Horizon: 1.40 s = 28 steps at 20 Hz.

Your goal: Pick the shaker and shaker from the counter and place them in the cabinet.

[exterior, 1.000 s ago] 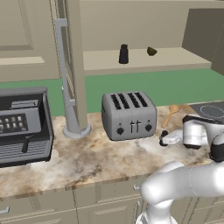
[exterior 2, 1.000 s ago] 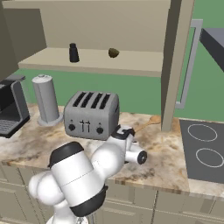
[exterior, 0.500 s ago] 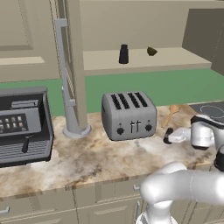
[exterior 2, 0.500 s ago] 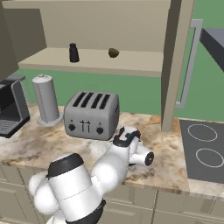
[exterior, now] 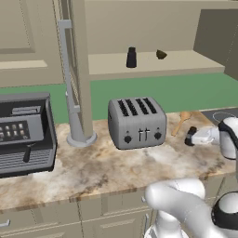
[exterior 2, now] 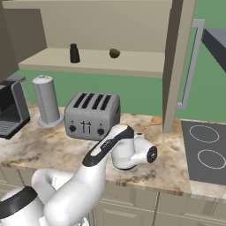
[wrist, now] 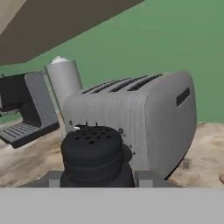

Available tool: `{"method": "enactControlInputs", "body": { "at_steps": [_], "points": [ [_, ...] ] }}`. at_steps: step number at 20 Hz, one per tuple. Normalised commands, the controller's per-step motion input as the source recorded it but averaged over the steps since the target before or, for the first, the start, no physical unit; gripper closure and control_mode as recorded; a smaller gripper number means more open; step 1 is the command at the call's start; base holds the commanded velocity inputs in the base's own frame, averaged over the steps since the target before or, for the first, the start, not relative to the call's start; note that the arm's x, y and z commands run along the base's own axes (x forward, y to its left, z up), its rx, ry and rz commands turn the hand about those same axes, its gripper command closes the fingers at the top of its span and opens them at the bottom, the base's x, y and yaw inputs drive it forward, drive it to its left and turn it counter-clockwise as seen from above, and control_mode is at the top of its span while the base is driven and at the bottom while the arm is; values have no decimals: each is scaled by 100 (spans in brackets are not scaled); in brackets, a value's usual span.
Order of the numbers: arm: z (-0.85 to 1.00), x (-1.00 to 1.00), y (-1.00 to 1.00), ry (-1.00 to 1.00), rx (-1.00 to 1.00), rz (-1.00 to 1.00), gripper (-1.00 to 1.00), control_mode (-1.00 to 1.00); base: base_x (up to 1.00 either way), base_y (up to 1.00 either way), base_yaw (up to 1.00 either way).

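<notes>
Gripper (exterior: 189, 138) apparently clamps shaker (wrist: 92, 153) (perforated top toward camera), axis along fingers.

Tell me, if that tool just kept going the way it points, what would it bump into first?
Probably the toaster: the tool, shut on a black shaker, faces its end, though depth is unclear.

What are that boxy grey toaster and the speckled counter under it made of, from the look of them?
The boxy grey four-slot toaster looks like brushed metal: even silver-grey with a dull sheen and fine vertical lines on its side in the hand view. The speckled beige-brown countertop looks like polished granite or similar stone, going by its mottled veining; being rendered, either may be imitation.
</notes>
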Motion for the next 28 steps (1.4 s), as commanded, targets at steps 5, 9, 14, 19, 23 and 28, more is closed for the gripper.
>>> {"method": "enactControlInputs", "body": {
  "at_steps": [5, 9, 14, 19, 23, 28],
  "points": [
    [89, -56, 57, -1, -6, 0, 100, -100, 0, 0, 0],
    [89, -48, 62, 0, -1, 0, 100, -100, 0, 0, 0],
    [100, -24, 26, -1, 0, 0, 100, -100, 0, 0, 0],
    [100, -11, 16, -2, 0, 0, 100, -100, 0, 0, 0],
    [100, -2, 15, -1, 0, 0, 100, -100, 0, 0, 0],
    [100, 2, 7, 0, 0, -4, 100, -100, 0, 0, 0]
  ]
}}
